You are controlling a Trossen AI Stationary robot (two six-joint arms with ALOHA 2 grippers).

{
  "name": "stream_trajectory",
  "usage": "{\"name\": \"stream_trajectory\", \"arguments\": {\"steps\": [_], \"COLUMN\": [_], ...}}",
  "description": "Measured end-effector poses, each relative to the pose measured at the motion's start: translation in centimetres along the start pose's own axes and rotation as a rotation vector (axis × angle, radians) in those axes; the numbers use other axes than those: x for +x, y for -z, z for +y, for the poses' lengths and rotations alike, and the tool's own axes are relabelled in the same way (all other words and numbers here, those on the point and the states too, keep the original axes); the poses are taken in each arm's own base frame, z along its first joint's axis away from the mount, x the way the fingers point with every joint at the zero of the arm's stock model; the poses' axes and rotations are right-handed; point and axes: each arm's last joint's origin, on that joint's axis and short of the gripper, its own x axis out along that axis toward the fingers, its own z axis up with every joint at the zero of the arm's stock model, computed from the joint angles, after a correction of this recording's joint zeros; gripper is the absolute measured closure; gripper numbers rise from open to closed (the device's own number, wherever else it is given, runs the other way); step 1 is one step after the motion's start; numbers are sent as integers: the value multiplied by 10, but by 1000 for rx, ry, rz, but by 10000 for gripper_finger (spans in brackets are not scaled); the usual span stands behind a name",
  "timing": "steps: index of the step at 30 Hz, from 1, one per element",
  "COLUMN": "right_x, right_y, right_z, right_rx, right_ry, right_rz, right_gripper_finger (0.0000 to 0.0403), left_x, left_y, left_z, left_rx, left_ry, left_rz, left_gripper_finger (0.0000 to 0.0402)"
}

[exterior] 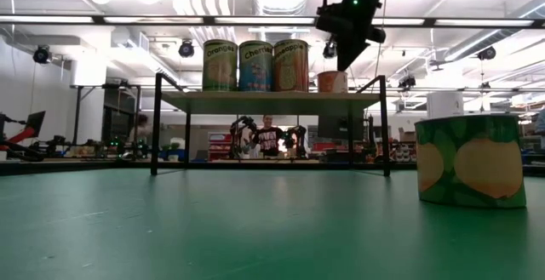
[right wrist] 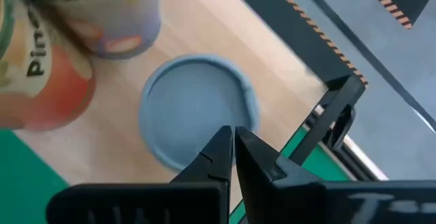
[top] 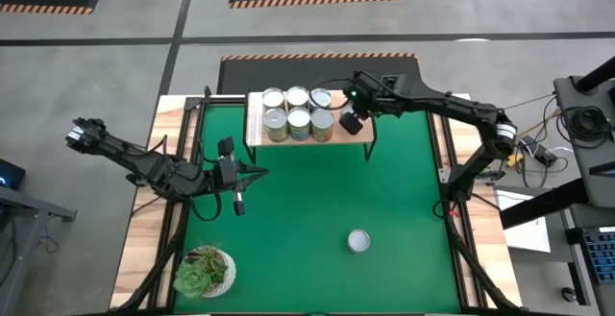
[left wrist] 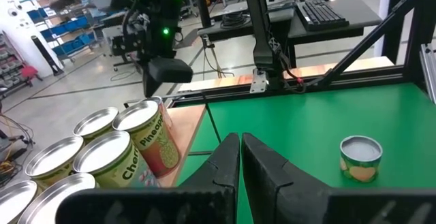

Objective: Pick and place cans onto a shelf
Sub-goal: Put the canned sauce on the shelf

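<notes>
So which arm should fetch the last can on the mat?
Probably left: its gripper, jaws shut, hangs over the green mat, nearer the lone silver metal can. The right gripper is above the light-wood shelf.

— What was seen on the shelf?
— Six cans were grouped there, the right gripper held beside them.
— And elsewhere?
— One can was left on the mat, a succulent at the corner.

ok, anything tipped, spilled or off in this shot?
Nothing tipped or spilled. The cans on the shelf stand upright in tidy rows. One can sits alone on the green mat, upright, well apart from the shelf. The right gripper, shut, hovers over the shelf's right end; the left gripper waits shut over the mat.
</notes>
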Motion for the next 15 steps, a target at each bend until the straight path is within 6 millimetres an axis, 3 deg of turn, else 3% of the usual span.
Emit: {"name": "stream_trajectory", "arguments": {"steps": [15], "right_x": [-5], "right_y": [8], "right_z": [20], "right_rx": [54], "right_ry": [-119], "right_rz": [60], "right_gripper_finger": [394], "left_x": [-1], "left_y": [0], "left_z": [-1], "left_rx": [-15], "left_ry": [4], "left_rz": [-1], "left_gripper_finger": [402]}}
